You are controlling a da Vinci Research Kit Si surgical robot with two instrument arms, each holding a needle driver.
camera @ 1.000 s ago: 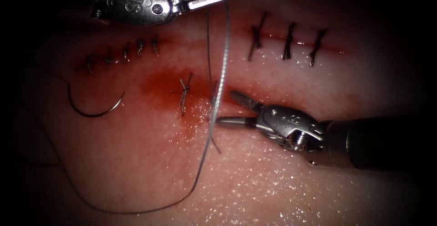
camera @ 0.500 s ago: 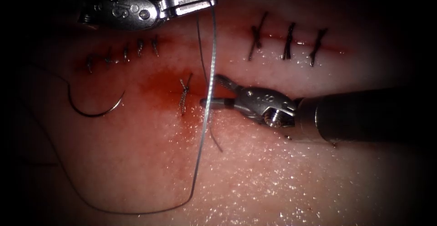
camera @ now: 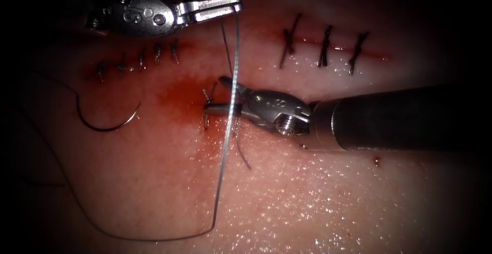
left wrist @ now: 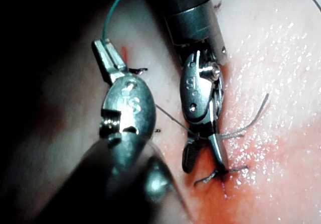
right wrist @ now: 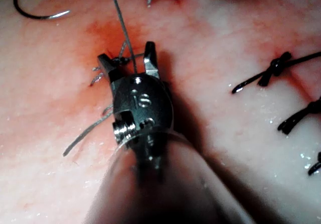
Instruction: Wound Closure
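Note:
My left tool (camera: 236, 4) is above the cut, jaws shut on the thread (camera: 229, 115). From there the thread runs down past a stitch (camera: 207, 96) and loops away to the left low on the tissue (camera: 318, 197). My right tool (camera: 215, 95) comes in from the right with its jaws open, one on each side of the thread, right at the stitch. The right wrist view shows those open jaws (right wrist: 128, 61) with the thread (right wrist: 120, 20) between them. In the left wrist view the left tool (left wrist: 106, 53) is shut on the thread. The curved needle (camera: 105, 123) lies free on the tissue at the left, held by neither tool.
Three dark stitches (camera: 324, 46) close the cut at the right, and several small ones (camera: 141, 58) sit at the left. Red fluid (camera: 179, 98) stains the tissue around the middle stitch. A short cut end of thread (camera: 242, 156) lies just below the right tool's jaws.
My right tool has moved left and up until its open jaws straddle the thread at the stitch. The left tool shifted slightly left, still holding the thread. The needle has not moved.

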